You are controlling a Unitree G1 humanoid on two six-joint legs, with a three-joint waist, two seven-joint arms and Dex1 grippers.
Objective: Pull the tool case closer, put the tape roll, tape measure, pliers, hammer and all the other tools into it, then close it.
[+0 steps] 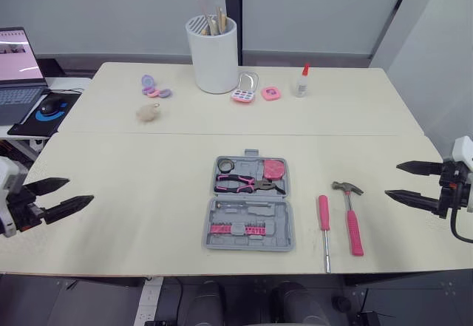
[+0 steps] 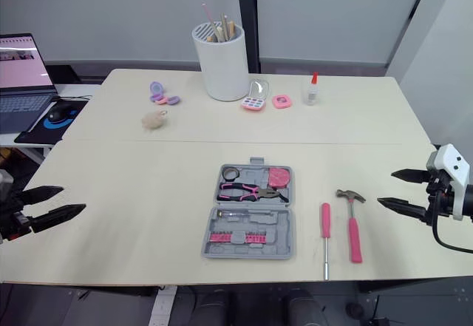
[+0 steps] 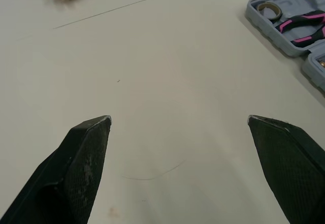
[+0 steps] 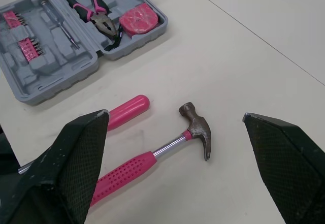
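An office, by the look of it — laptop, mouse, pale desks.

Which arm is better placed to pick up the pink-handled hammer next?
Right. The pink-handled hammer lies right of the open grey tool case, near the open right gripper; the left gripper sits across the table.

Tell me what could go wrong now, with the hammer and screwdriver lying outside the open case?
1. The screwdriver lies beside the hammer, its tip near the front edge of the table. A nudge while grabbing the hammer could roll it off.
2. The tool case lies open, already holding the pliers and tape measure. Anything seated badly might stop it from shutting.
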